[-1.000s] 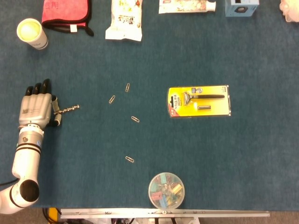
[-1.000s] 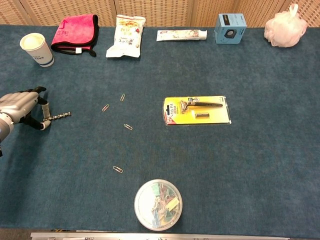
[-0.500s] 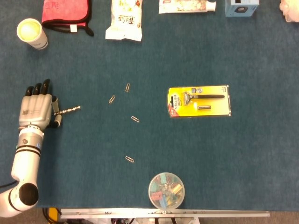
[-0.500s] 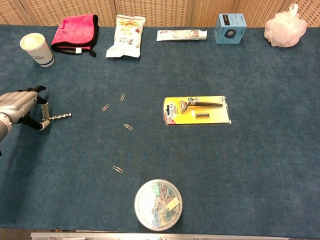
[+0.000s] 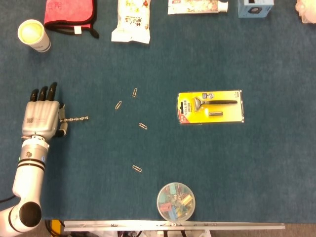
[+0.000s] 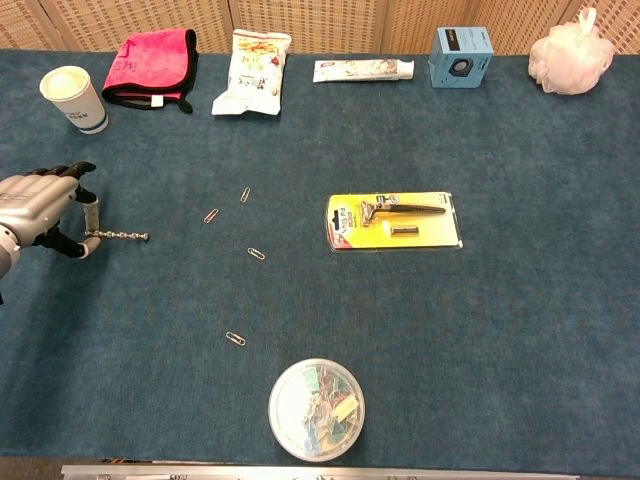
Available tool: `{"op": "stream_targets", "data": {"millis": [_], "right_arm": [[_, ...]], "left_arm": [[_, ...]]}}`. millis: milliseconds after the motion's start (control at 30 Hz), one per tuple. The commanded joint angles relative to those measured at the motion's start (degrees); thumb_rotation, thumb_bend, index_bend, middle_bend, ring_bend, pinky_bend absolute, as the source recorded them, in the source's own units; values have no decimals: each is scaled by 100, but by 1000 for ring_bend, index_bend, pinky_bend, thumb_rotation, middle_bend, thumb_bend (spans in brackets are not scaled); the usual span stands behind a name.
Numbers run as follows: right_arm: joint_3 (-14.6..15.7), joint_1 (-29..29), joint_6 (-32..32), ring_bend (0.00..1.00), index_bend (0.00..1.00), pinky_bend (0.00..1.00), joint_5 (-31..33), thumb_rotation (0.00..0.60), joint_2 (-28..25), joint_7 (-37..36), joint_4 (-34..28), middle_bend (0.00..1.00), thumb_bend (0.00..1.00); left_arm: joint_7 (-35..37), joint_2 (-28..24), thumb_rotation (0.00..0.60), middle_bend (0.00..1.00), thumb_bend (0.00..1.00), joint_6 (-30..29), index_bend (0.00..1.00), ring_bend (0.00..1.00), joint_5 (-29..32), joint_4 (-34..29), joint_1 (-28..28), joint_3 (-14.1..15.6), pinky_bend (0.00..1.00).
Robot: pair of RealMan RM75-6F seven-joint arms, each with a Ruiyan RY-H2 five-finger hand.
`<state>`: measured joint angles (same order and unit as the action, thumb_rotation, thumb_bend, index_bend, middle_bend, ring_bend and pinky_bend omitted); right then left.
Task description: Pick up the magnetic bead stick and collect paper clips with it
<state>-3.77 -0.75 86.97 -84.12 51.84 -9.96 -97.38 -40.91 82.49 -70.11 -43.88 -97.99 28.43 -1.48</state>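
Our left hand (image 5: 42, 118) pinches the magnetic bead stick (image 5: 75, 119) — tip aimed toward three o'clock, where paper clips (image 5: 118, 105) lie scattered across the desk (image 5: 148, 74).

**Left hand low at the left edge, stick in its grip**

Your left hand (image 5: 40, 118) sits at the far left of the tabletop (image 5: 197, 163), back of the hand facing up, dark fingertips (image 5: 43, 92) extended away from the robot. The thumb side pinches the magnetic bead stick (image 5: 75, 119), which juts out to the right. The white forearm runs back toward the near left corner. Your right hand shows in neither view.
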Motion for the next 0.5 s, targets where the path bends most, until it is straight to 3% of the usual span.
{"op": "stream_targets", "data": {"millis": [33, 500], "right_arm": [[2, -8, 13, 121, 190, 317, -11, 600, -7, -17, 1, 185, 12], [18, -42, 90, 121, 190, 317, -87, 600, -32, -88, 7, 185, 12]], "left_arm": [[-77, -12, 600, 0, 372, -77, 536, 0, -45, -80, -8, 31, 56], [-520, -81, 600, 0, 372, -553, 541, 0, -432, -646, -73, 199, 56]]}}
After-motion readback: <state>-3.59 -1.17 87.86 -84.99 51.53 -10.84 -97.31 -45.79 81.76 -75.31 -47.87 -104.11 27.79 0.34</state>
